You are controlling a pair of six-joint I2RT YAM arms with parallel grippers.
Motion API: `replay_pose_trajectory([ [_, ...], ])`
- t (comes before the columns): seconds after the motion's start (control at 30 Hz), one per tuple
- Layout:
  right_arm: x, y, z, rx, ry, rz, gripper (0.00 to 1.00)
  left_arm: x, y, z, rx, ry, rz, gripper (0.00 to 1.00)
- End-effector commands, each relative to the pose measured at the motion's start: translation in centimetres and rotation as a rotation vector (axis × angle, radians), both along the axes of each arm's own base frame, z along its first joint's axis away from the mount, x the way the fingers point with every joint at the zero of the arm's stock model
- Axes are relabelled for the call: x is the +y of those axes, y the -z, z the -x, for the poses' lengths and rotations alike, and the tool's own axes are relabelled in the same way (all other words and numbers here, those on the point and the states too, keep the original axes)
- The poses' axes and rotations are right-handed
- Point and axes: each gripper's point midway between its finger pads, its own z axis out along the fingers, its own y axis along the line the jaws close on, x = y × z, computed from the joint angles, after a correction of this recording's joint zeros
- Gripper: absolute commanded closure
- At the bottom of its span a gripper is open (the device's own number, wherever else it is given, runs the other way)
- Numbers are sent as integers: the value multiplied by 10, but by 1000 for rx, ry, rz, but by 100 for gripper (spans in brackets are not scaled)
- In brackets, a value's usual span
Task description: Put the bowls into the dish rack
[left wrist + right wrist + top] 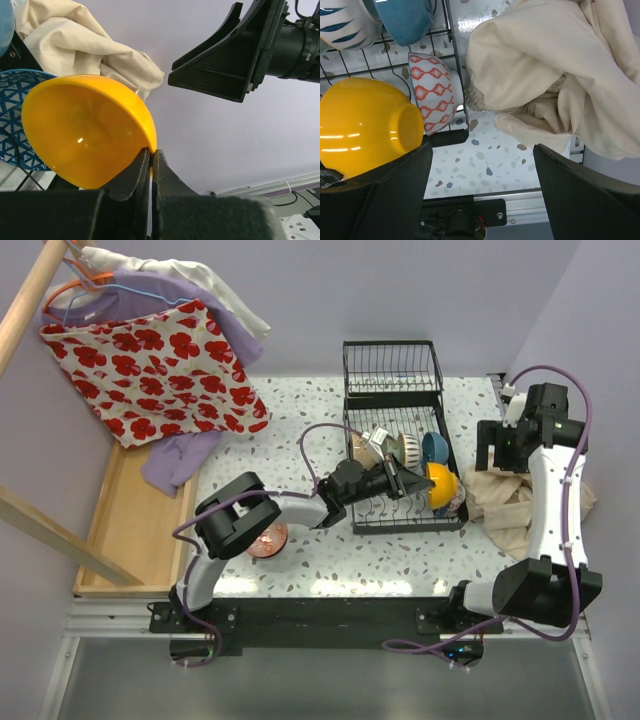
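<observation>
Orange bowl [443, 485]: where is it?

Your left gripper [151, 155] has it. The jaws are pinched on its rim, and it hangs on edge over the 4 o'clock corner of the dish rack [405, 528], just beside a red-patterned bowl [432, 92]. Whether it touches the wires, the views don't show.

Which way does it lie from the jaws?

At 3 o'clock from them in the overhead view, with its foot pointing on toward 3 and its mouth back toward your wrist. The rack's long side runs 12 to 6, so you probably want it lowered straight down between the wires.

And the right gripper [497, 450]?

Jaws apart and empty, over the cream cloth [510, 505] at the rack's 3 o'clock. Your left arm is the one in place. A reddish bowl [268, 538] waits on the table [300, 570] at the rack's 8 o'clock.
</observation>
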Motion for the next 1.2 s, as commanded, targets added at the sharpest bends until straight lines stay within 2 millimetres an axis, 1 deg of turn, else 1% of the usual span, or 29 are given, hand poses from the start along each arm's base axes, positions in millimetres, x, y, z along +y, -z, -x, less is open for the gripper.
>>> replay_pose_trajectory([
  [0.0, -3, -6, -4, -25, 7, 11, 14, 15, -36, -2, -112, -14, 110, 100],
  [0.03, -3, -4, -5, -21, 6, 9, 14, 19, -47, -1, -139, -13, 136, 100],
  [0.07, -2, -3, -5, -18, 4, 8, 14, 25, -60, 5, -183, 2, 183, 100],
  [0.13, -2, -3, -5, -16, 2, 6, 14, 31, -77, 10, -232, 7, 228, 100],
  [0.17, -3, -3, -5, -16, 5, 6, 14, 34, -80, 14, -251, 20, 243, 100],
  [0.2, -2, -1, -5, -10, 2, 5, 14, 36, -80, 14, -248, 15, 245, 100],
  [0.33, -1, 1, -8, -10, 5, -9, 14, 34, -61, 7, -195, 6, 204, 100],
  [0.5, -2, -1, -12, -16, 10, -10, 14, 32, -54, 3, -192, 13, 189, 100],
  [0.6, -2, 1, -11, -9, 8, -7, 14, 32, -41, 0, -157, 15, 171, 100],
  [0.63, -2, 1, -11, -9, 7, -6, 14, 31, -32, -2, -138, 11, 155, 100],
  [0.67, -2, 1, -11, -9, 7, -6, 14, 31, -29, -3, -136, 10, 149, 100],
  [0.73, -2, 3, -10, -5, 8, -7, 14, 31, -22, -4, -131, 19, 142, 100],
  [0.8, -3, 4, -10, -1, 11, -7, 14, 29, -18, -5, -122, 29, 144, 100],
  [0.83, -3, 5, -11, 2, 10, -6, 14, 28, -12, -6, -109, 28, 136, 100],
  [0.97, -3, 8, -13, 12, 9, -8, 14, 27, -5, -5, -130, 38, 116, 100],
  [1.17, -5, 11, -18, 16, 10, -13, 14, 20, 17, -9, -94, 58, 88, 100],
])
